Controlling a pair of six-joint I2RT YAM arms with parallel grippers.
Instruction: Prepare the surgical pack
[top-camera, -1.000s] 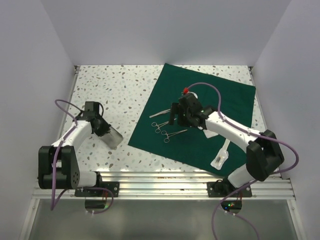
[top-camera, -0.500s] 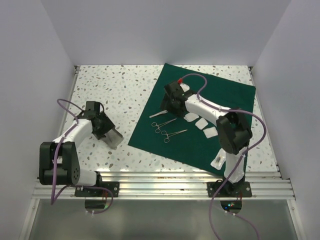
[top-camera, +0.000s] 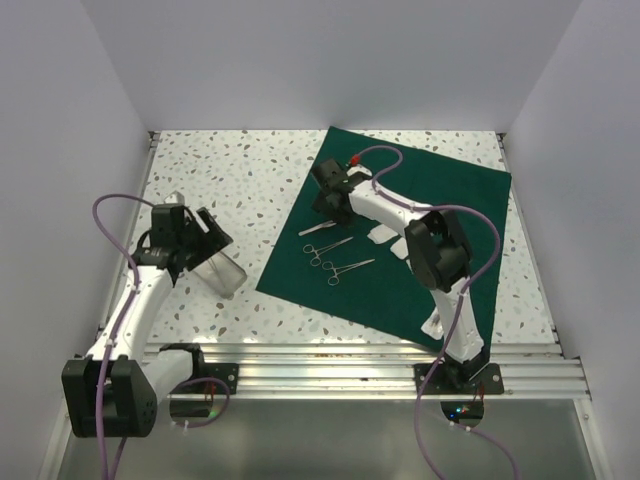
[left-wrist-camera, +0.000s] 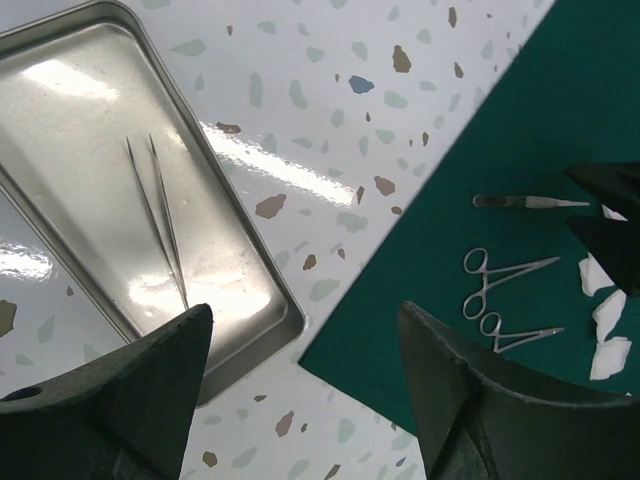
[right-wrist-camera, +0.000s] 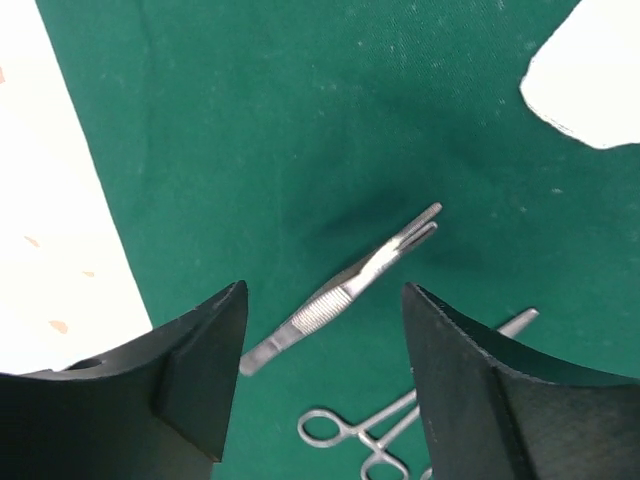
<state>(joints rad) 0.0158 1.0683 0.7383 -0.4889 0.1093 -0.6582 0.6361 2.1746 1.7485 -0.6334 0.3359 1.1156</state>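
Observation:
The dark green drape (top-camera: 420, 210) lies flat on the right half of the table. On it lie steel thumb forceps (right-wrist-camera: 345, 290), two ring-handled clamps (top-camera: 335, 258) and white gauze pads (top-camera: 385, 235). My right gripper (right-wrist-camera: 322, 300) hovers open over the forceps, one finger on either side of the handle and nothing held. Left of the drape stands the small steel tray (left-wrist-camera: 60, 90) with thin tweezers (left-wrist-camera: 160, 215) lying in it. My left gripper (left-wrist-camera: 305, 330) hangs open and holds nothing, above the tray's back end.
A white sealed packet (top-camera: 437, 322) lies at the drape's near right corner. Speckled tabletop (top-camera: 220, 180) stretches left of the drape. White walls close the back and both sides. The aluminium base rail (top-camera: 330, 360) runs along the near edge.
My left gripper opened and lifted off the tray, leaving the tweezers in it. My right gripper moved left across the drape to above the forceps, its jaws narrowing somewhat.

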